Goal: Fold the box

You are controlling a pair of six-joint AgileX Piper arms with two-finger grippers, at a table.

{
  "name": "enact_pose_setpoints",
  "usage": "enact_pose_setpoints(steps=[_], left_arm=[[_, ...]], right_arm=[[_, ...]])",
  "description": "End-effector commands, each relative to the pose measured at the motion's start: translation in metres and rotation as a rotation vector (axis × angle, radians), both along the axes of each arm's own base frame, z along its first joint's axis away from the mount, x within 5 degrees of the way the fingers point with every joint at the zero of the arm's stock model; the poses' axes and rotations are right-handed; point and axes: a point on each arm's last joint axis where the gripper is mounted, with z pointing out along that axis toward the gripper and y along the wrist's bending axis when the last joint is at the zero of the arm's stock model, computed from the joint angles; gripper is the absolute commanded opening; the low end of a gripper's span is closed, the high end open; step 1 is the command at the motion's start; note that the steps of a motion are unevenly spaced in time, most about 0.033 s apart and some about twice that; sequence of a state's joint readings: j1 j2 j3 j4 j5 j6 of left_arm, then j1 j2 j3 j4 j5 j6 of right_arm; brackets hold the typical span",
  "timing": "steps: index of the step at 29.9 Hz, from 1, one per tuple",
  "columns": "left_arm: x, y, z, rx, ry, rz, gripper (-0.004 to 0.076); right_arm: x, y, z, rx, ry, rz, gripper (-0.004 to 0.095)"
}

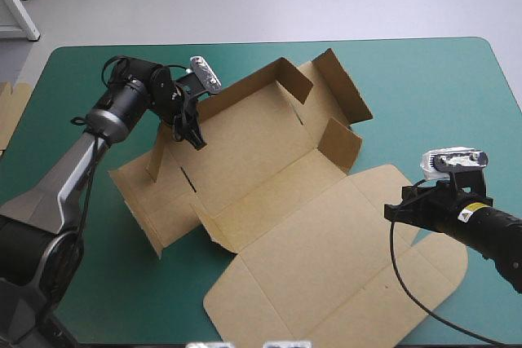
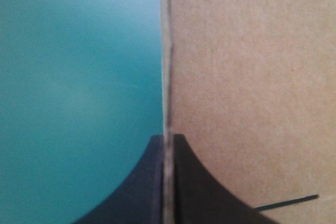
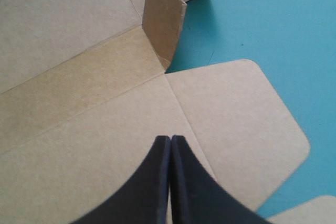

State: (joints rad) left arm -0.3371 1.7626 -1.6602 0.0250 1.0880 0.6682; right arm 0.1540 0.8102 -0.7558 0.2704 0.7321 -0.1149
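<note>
My left gripper [image 2: 168,136] pinches the box [image 1: 261,160]; raise that wall slowly, with my right gripper [image 3: 170,138], pressed together, hovering above the lid [image 1: 342,266]

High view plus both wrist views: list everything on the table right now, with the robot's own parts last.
box: one, brown, mid-table, some walls raised, lid flat toward the near edge.
table cover: one, teal-green, under everything.
spare board: one edge, brown, at the table's left edge.
left gripper: one, black fingers shut on a raised wall of the box.
right gripper: one, black fingers shut, holding nothing, above the lid's right side.
</note>
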Motion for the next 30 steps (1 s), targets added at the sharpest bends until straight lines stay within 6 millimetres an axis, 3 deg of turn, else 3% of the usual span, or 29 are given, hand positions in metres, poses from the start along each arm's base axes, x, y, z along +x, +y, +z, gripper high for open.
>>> enact_pose_setpoints(steps=[1, 5, 8, 16, 20, 24, 30], left_arm=[[-0.022, 0.012, 0.059, -0.031, -0.214, 0.043, -0.0010], [-0.033, 0.014, 0.065, -0.050, -0.258, 0.041, -0.0010], [-0.039, 0.008, 0.053, -0.006, -0.282, 0.002, -0.0010], [-0.063, -0.043, 0.020, 0.163, -0.353, -0.193, -0.0010], [-0.075, -0.055, 0.018, 0.195, -0.404, -0.242, -0.0010], [-0.084, -0.042, 0.027, 0.270, -0.518, -0.272, -0.0010], [-0.073, -0.014, 0.039, 0.289, -0.675, -0.178, -0.0010]], right_arm=[[0.003, 0.000, 0.015, 0.027, -0.086, -0.012, -0.0019], [0.004, 0.000, 0.015, 0.028, -0.092, -0.014, -0.0019], [0.004, 0.000, 0.016, 0.026, -0.097, -0.013, -0.0019], [0.004, 0.000, 0.016, 0.032, -0.096, -0.013, -0.0019], [0.003, 0.002, 0.016, 0.057, -0.083, -0.010, -0.0019], [0.002, 0.004, 0.016, 0.074, -0.083, 0.003, -0.0017], [0.003, 0.006, 0.019, 0.109, -0.101, 0.016, -0.0017]])
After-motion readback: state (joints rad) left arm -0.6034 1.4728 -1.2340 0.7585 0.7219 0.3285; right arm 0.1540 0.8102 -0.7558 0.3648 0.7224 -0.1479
